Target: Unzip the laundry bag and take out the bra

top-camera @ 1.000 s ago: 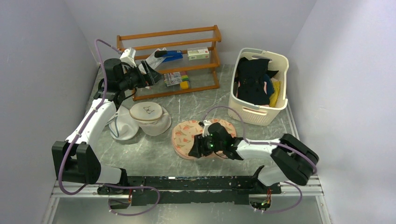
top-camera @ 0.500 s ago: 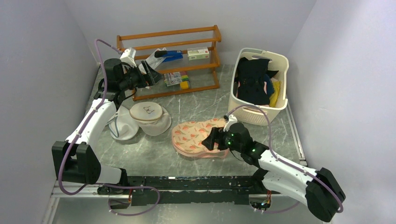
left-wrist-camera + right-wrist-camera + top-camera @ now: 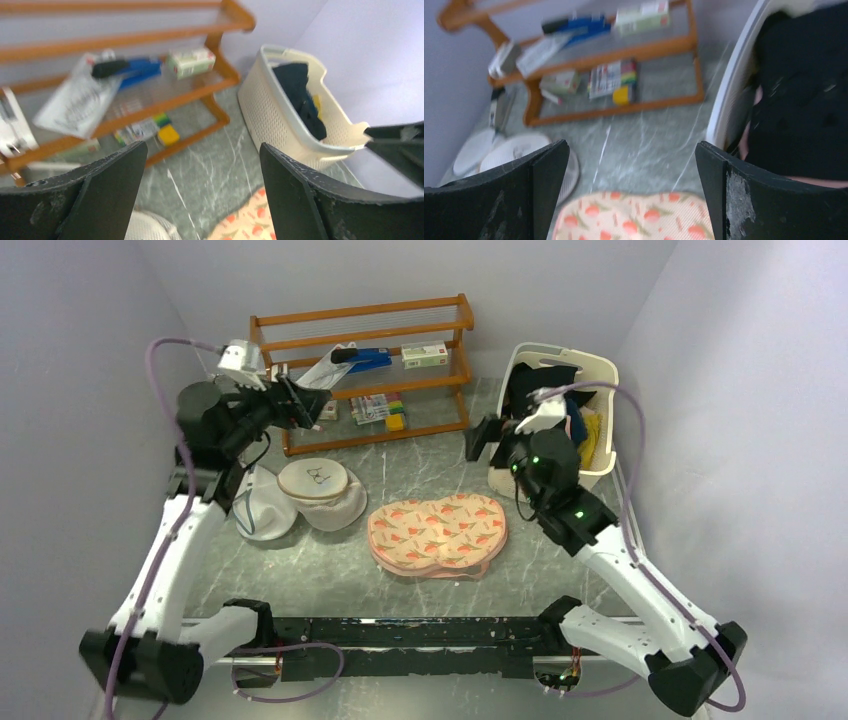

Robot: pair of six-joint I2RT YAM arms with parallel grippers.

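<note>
- The right gripper [image 3: 631,145] is hanging in the air with its fingers spread wide and nothing between them, beyond the far right side of the laundry bag [image 3: 438,532] and well apart from it.
- The left gripper [image 3: 202,146] is likewise gaping and gripping nothing, hovering far off the bag's far left side, close to the wooden shelf [image 3: 365,340].
- The bag is lying flat on the marbled table [image 3: 420,455], printed side up, its two lobes side by side, with neither hand touching it.
- It is looking closed; the bra is not showing, and the zip pull is too small to make out.
- Judging by its looks, the bag is going to handle as light, limp mesh, sliding and bunching under any tug.
- One hand should likely be pinning the fabric beside the zip's end along the pink trim while the other is pinching the pull.
- Round white mesh bags [image 3: 318,490] are sitting just left of the bag, and a white basket [image 3: 545,485] is standing beyond its right lobe.
</note>
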